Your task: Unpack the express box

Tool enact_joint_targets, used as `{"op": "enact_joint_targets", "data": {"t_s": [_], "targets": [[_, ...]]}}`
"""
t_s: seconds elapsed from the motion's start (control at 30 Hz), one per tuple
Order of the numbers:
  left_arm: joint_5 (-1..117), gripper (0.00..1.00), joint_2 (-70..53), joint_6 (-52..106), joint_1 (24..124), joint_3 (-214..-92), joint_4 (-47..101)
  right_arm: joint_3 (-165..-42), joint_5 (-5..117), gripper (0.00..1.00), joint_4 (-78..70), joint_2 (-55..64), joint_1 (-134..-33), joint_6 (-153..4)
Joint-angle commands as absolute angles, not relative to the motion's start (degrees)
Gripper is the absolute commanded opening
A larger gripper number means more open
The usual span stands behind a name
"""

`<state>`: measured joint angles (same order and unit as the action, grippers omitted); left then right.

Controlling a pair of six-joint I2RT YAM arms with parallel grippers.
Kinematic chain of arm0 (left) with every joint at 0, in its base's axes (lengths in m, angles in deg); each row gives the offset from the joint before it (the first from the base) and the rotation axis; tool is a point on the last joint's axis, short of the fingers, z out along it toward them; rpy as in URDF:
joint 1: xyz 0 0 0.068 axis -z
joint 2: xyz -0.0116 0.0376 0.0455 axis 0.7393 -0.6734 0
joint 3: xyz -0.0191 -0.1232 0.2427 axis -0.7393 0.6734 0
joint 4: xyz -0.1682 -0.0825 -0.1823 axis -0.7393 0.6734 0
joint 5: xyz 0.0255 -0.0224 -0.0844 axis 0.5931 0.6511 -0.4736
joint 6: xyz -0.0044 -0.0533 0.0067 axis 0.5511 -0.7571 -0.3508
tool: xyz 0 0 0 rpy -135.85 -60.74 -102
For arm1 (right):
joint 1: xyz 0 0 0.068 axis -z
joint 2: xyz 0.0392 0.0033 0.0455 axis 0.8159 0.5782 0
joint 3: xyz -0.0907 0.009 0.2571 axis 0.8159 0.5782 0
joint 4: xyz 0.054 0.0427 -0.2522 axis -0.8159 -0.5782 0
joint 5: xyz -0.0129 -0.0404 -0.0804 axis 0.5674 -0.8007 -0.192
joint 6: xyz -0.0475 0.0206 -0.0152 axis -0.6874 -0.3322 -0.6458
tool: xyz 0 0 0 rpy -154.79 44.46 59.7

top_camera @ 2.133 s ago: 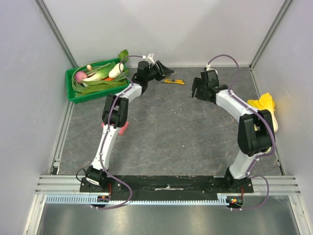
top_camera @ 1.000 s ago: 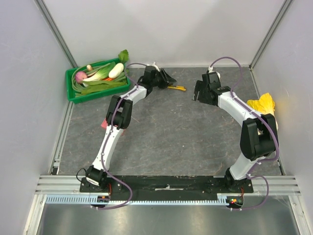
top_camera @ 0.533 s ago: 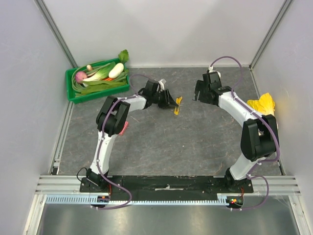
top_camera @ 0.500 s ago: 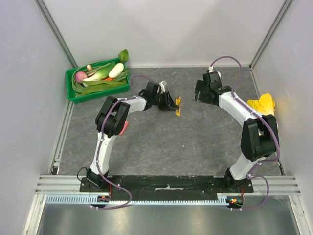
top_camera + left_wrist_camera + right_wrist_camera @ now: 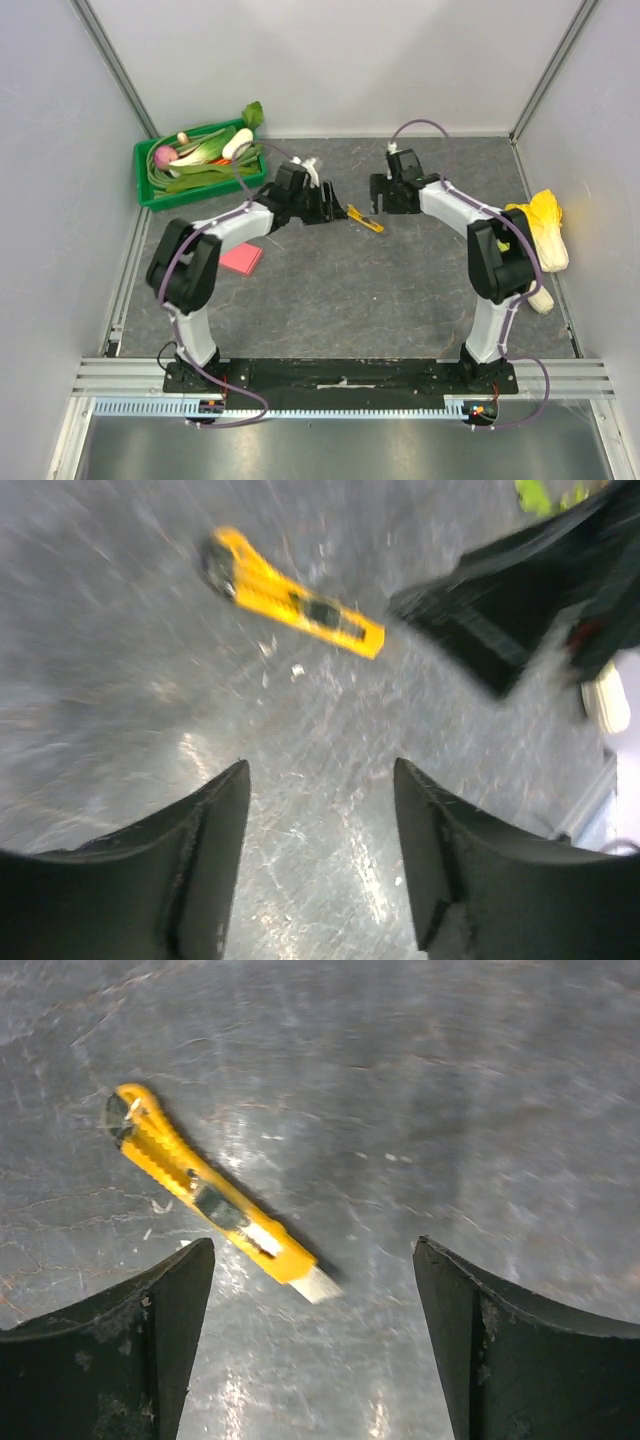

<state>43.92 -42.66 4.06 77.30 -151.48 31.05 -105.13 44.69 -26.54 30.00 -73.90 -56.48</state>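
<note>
The express box [image 5: 241, 260] is observed flat on the table [image 5: 330, 290], centre left of the top view, well apart from both grippers. The left gripper [image 5: 320, 780] and right gripper [image 5: 312, 1250] are recorded with jaws spread, empty. A yellow utility knife [image 5: 212, 1200] is noted near both.

1. A yellow utility knife [image 5: 215, 1205] lies diagonally on the grey desk [image 5: 450, 1090], left of centre, its blade tip pointing lower right.
2. The right hand [image 5: 312, 1260] is spread wide, one finger in each bottom corner.
</note>
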Motion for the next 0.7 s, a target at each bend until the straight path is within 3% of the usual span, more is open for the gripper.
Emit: {"op": "enact_joint_targets", "data": {"t_s": [0.0,0.07,0.13,0.3,0.5,0.67], "targets": [[57.9,0.75,-29.6,11.0,74.9,-149.9,33.9,-111.3,47.6,0.89,-25.0,35.3,-76.0,-63.6],[62.1,0.93,-26.5,11.8,73.2,-148.5,34.6,-113.5,47.2,0.91,-25.4,38.2,-76.8,-66.5],[63.1,0.98,-23.2,11.6,70.4,-147.7,35.3,-115.3,46.5,0.93,-25.8,40.5,-77.7,-70.3],[60.0,0.97,-18.5,7.0,60.8,-143.2,34.0,-119.8,46.9,0.89,-27.7,45.2,-78.9,-72.5],[70.8,1.0,-7.7,4.5,54.5,-131.4,26.2,-119.3,43.4,0.76,-30.1,46.8,-81.6,-71.7],[74.3,1.0,-7.4,3.9,50.4,-132.1,34.9,-117.2,43.5,0.68,-29.8,46.6,-82.3,-69.9]]}}
